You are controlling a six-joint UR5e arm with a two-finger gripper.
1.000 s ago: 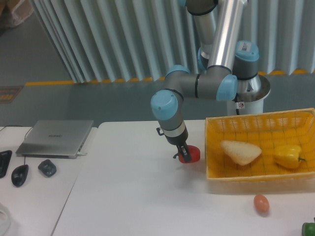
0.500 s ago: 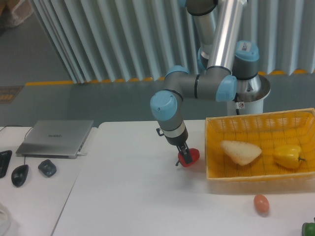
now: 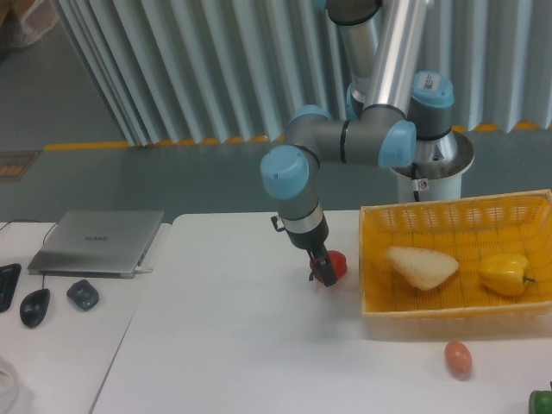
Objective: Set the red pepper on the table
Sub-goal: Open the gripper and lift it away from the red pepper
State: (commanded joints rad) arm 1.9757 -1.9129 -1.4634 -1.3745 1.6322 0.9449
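Observation:
The red pepper is small and glossy, just left of the orange basket and low over the white table. My gripper comes down from the arm's blue-capped wrist, and its dark fingers are opening at the pepper's left side. I cannot tell whether the pepper's underside touches the tabletop.
The orange mesh basket at the right holds a pale bread piece and a yellow pepper. An orange-red egg shape lies in front of it. A laptop, a mouse and a dark object lie at the left.
The gripper has shifted slightly up and is opening. The arm's elbow has moved a little left and up.

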